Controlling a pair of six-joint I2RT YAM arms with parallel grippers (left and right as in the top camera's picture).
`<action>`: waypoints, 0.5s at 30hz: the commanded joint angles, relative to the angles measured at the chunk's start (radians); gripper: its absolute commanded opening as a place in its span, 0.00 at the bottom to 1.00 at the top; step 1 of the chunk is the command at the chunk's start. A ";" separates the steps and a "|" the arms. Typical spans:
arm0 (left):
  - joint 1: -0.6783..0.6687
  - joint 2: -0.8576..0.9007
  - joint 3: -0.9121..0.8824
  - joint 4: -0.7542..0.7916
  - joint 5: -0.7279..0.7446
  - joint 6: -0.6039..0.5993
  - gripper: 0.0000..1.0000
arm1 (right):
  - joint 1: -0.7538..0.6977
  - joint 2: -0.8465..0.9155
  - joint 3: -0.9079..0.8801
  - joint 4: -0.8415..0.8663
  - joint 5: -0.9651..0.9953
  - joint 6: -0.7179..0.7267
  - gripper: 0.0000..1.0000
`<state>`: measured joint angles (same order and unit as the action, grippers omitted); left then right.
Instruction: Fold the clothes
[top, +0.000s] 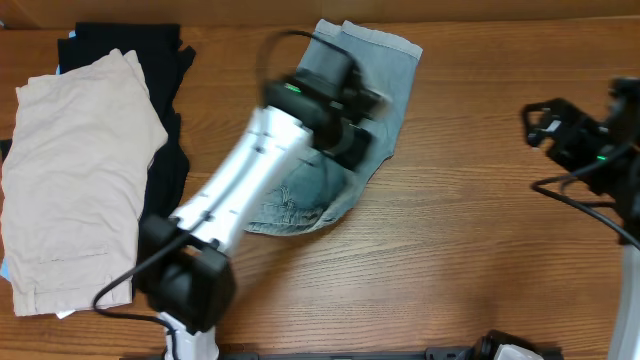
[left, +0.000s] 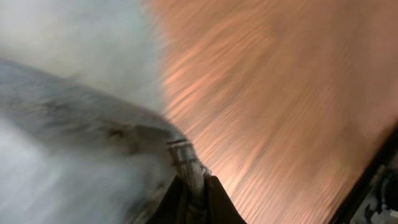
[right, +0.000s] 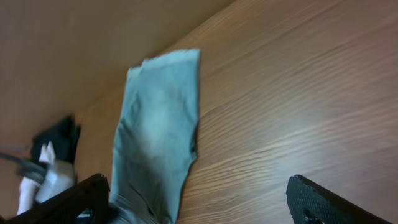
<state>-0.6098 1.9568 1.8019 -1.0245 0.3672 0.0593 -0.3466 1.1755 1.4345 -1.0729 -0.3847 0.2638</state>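
The wooden table (top: 470, 250) fills the overhead view, its grain running left to right. At the left edge lie the beige shorts (top: 75, 170), spread flat. They partly cover the black garment (top: 165, 50), which shows along their upper and right sides.

The denim shorts (top: 390, 75) lie just above the middle of the frame, well apart from the other two garments. They are faded light blue and form a long band slanting from a squared, paler hem at the upper right down to a rounded end at lower centre. Darker stitching shows at that lower end. In the right wrist view they appear as a pale grey-blue strip with a straight-cut end, lying flat on the wood in the left half of the frame.

The left arm (top: 240, 170), white with black joints, reaches diagonally from the bottom left and hides the middle of the denim. The left gripper (left: 194, 183) is clamped on a thick stitched edge of the denim shorts, and the cloth rises from the fingers in a blurred fold toward the upper left.

The right gripper (top: 533, 125) sits at the right edge over bare wood, away from the denim. Its jaws are spread wide and hold nothing.
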 joint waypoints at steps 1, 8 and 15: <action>-0.151 0.065 0.021 0.061 0.052 0.024 0.04 | -0.076 -0.049 0.059 -0.029 0.009 0.003 0.96; -0.416 0.186 0.021 0.117 -0.039 0.155 0.25 | -0.204 -0.116 0.063 -0.037 0.001 0.003 0.99; -0.476 0.193 0.040 0.124 -0.193 0.153 1.00 | -0.227 -0.121 0.063 -0.037 -0.006 0.003 1.00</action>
<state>-1.1118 2.1582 1.8050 -0.9066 0.2485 0.1879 -0.5694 1.0615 1.4712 -1.1126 -0.3859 0.2653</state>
